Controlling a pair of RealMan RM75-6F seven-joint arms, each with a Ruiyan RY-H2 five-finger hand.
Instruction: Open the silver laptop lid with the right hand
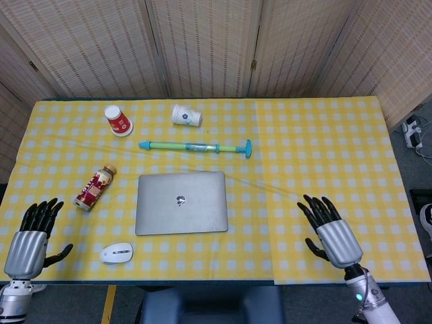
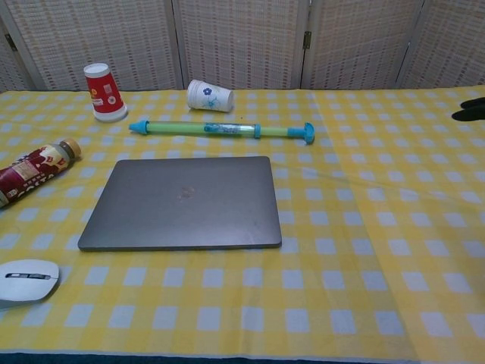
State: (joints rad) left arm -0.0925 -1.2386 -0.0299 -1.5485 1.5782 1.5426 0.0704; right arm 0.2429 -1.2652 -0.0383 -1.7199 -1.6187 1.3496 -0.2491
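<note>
The silver laptop (image 1: pixel 181 202) (image 2: pixel 183 202) lies closed and flat on the yellow checked cloth, a little left of the middle. My right hand (image 1: pixel 331 233) hovers over the front right of the table with its fingers spread and nothing in it, well to the right of the laptop. In the chest view only dark fingertips (image 2: pixel 470 110) of that hand show at the right edge. My left hand (image 1: pixel 30 229) hangs off the front left corner, fingers apart and empty.
A white mouse (image 1: pixel 117 252) sits in front of the laptop's left corner. A red-labelled bottle (image 1: pixel 94 187) lies to its left. Behind it lie a green and blue rod (image 1: pixel 196 146), a tipped white cup (image 1: pixel 186 115) and a red cup (image 1: pixel 119 120).
</note>
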